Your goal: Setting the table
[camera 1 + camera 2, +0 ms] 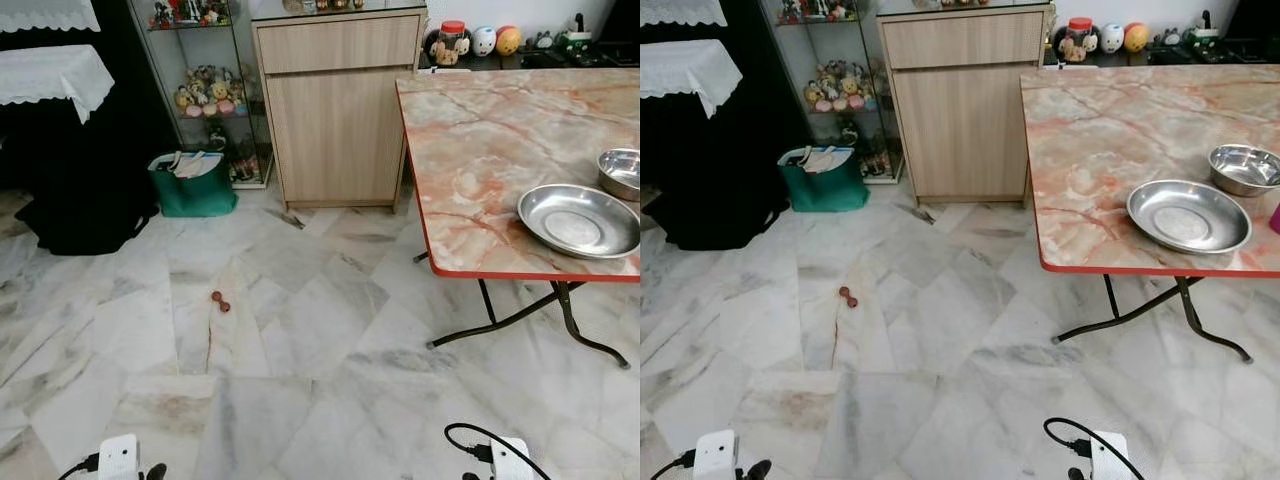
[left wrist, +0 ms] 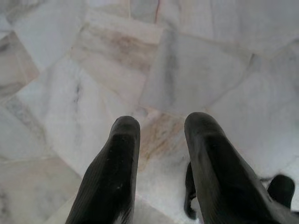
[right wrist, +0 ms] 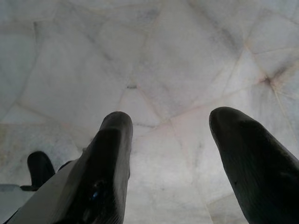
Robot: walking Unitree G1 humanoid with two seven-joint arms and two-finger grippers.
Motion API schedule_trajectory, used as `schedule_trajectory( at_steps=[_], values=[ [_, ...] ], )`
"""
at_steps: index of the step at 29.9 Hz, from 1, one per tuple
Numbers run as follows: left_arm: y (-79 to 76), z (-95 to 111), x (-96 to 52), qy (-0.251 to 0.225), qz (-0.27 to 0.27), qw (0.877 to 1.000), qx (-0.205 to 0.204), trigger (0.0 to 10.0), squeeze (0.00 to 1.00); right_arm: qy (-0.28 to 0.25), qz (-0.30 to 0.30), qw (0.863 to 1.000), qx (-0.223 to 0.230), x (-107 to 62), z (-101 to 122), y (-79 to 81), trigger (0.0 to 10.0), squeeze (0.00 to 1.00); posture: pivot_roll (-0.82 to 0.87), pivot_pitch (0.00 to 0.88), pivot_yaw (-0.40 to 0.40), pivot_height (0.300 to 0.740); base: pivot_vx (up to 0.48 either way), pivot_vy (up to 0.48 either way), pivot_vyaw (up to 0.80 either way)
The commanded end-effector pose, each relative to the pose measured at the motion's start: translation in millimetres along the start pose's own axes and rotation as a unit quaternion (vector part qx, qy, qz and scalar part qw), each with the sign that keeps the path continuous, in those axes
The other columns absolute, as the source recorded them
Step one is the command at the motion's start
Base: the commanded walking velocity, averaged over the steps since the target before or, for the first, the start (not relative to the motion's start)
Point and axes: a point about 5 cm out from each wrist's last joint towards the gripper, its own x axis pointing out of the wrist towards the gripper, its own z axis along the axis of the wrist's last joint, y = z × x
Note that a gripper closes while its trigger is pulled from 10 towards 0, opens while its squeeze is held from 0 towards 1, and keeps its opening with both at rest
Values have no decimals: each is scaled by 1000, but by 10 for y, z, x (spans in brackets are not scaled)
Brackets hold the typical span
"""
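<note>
A folding table [image 1: 480, 170] with a pink marbled top and red edge stands at the right. On it lie a shallow steel plate [image 1: 578, 220] near the front edge and a steel bowl [image 1: 622, 172] behind it. Both arms hang low at the bottom of the head views. My left gripper [image 2: 159, 126] points down at the marble floor, open, with nothing between its fingers. My right gripper [image 3: 170, 123] also hangs over the floor, open and empty.
A wooden cabinet [image 1: 335, 110] stands behind the table's left end, with a glass display shelf [image 1: 205, 90] and a green bag [image 1: 192, 183] to its left. A small brown object [image 1: 220, 301] lies on the floor. Jars [image 1: 452, 42] sit on the back counter.
</note>
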Motion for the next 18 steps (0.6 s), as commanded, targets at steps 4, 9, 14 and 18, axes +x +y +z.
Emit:
schedule_trajectory(
  at_steps=[4, 9, 14, 18],
  values=[
    [-168, 108, 55, -4, -25, 999, 28, 10000, 0, -8, 0, 1000, 11, 21, 113, 55, 10000, 0, -58, 0, 82, 740, 0, 0, 0],
    [-158, 83, 51, 7, -27, 999, 43, 10000, 0, -14, -8, 1000, 27, 29, 190, 30, 10000, 0, -77, 0, 93, 740, 0, -75, 0],
    [-133, 29, 35, 11, -19, 999, 33, 10000, 0, -17, -9, 999, 29, 32, 232, 1, 10000, 0, -53, 0, 77, 740, 0, -480, 0],
    [-132, 9, 30, 13, -15, 999, 27, 10000, 0, -17, -7, 999, 26, 33, 251, -5, 10000, 0, -42, 0, 71, 740, 0, -480, 0]
  ],
)
